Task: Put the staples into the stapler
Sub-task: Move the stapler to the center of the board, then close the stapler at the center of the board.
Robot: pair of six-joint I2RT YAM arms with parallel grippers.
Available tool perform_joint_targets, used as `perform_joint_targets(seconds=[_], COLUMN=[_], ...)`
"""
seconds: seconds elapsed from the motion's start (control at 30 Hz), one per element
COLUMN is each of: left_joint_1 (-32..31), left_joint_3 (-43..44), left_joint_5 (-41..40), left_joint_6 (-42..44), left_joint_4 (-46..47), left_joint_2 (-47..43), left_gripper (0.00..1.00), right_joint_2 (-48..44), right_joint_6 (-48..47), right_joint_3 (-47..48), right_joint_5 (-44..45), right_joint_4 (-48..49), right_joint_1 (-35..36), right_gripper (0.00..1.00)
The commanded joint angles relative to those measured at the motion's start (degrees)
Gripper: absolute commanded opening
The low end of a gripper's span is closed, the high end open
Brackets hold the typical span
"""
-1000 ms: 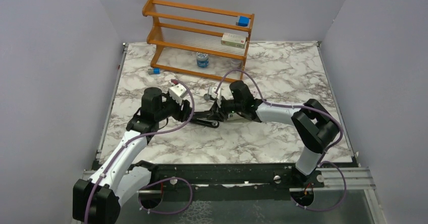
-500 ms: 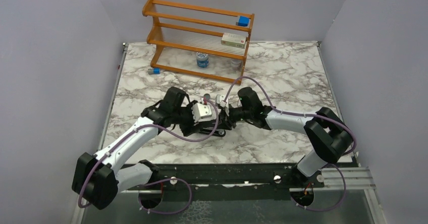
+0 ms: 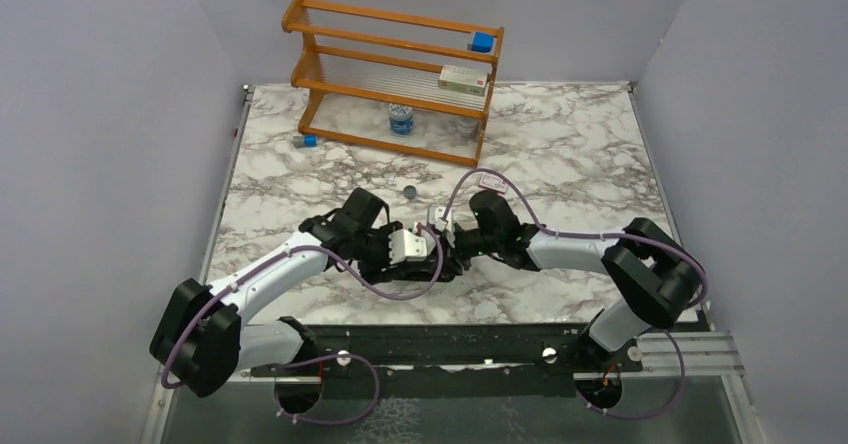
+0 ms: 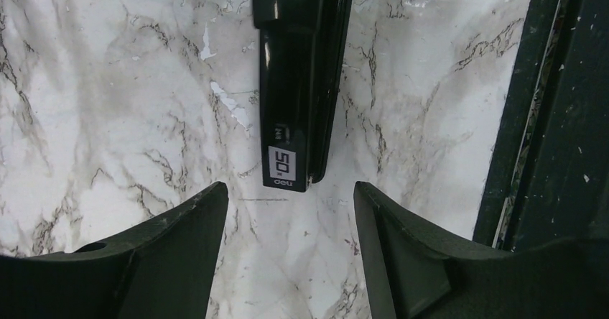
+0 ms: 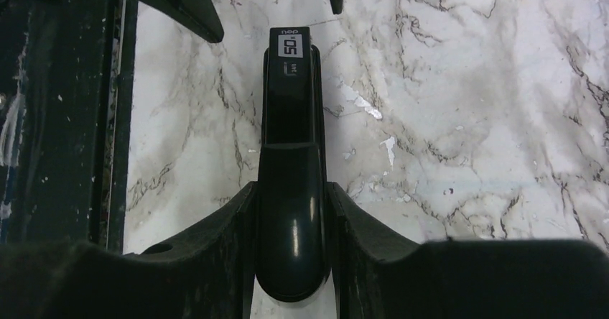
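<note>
right fingers (image 5: 215,254) clamp the stapler (image 5: 290,139) by its rear; your left fingers (image 4: 179,251) hang open, empty, just short of its tip. close off-centre and it could twist free.

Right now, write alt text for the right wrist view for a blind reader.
The right gripper is closed on the rounded end of the black stapler, which stretches away over the marble table. Beyond its labelled far tip, the left gripper stands open, not touching it.
</note>
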Motion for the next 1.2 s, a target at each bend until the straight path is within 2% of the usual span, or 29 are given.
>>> perform_joint_targets(seconds=[0.0, 0.07, 0.13, 0.33, 0.67, 0.87, 1.03, 1.17], left_joint_1=[-0.35, -0.35, -0.35, -0.35, -0.35, -0.38, -0.52, -0.61], left_joint_3=[-3.48, -4.83, -5.92, -6.91, -5.64, -5.69, -5.48, -5.08], left_joint_5=[0.14, 0.49, -0.07, 1.93, 6.39, 6.46, 7.72, 3.88], left_joint_6=[1.47, 1.27, 1.08, 1.81, 1.87, 0.05, -0.47, -0.45], left_joint_4=[8.81, 11.95, 15.30, 20.16, 18.41, 18.32, 16.65, 14.09], left_joint_2=[-0.92, -0.88, -0.35, 2.62, 7.61, 6.86, 6.10, 5.50], left_gripper=[0.68, 0.68, 0.68, 0.65, 0.51, 0.37, 0.19, 0.04], right_joint_2=[-4.61, -6.21, -7.39, -10.99, -21.59, -27.00, -31.24, -31.25], right_joint_6=[0.57, 1.23, 1.46, 5.07, 17.33, 26.29, 32.54, 32.55], right_joint_3=[-2.61, -3.93, -5.46, -9.02, -17.94, -21.45, -23.65, -23.12], right_joint_5=[1.47, 2.34, 2.65, 5.12, 14.92, 25.16, 32.30, 36.24], right_joint_4=[5.47, 6.85, 8.99, 12.69, 22.81, 26.37, 26.85, 24.98], right_joint_1=[0.11, 0.14, 0.16, 0.16, 0.16, 0.16, 0.16, 0.12], right_gripper=[0.47, 0.55, 0.58, 0.62, 0.63, 0.60, 0.61, 0.61])
